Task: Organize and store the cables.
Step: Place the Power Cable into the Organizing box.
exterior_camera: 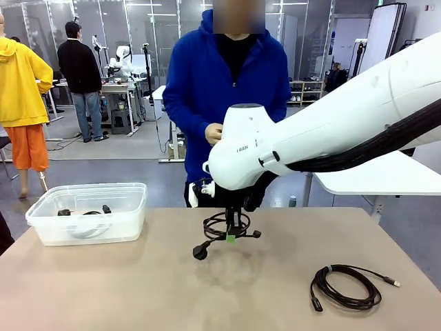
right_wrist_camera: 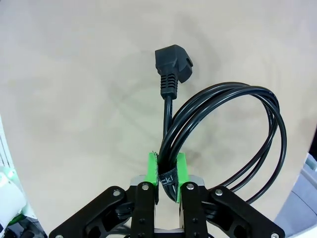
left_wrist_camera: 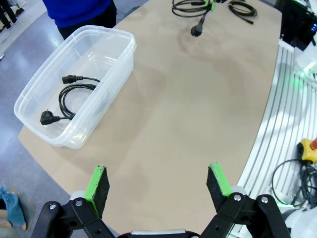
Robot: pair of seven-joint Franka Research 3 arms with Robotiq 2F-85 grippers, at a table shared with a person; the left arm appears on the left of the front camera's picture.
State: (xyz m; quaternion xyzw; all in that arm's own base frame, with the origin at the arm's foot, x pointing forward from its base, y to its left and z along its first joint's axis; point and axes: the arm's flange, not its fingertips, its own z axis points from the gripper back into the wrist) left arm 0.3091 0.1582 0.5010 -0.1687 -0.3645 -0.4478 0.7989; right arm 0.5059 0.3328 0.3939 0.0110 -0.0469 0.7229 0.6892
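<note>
Right fingers [right_wrist_camera: 152, 169] pinched on coiled cable [right_wrist_camera: 172, 64] | left fingers [left_wrist_camera: 99, 186] spread wide, holding nothing, above table [left_wrist_camera: 188, 99]

Right claw [right_wrist_camera: 167, 168] points straight down, pinched on a cable [right_wrist_camera: 172, 62]; left claw [left_wrist_camera: 158, 181] spread wide.

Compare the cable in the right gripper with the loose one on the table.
The gripped cable hangs from the right gripper; the loose cable lies on the table. The gripped cable ends in a chunky black plug; the loose cable in a slim silver tip. Both: black coils.
</note>
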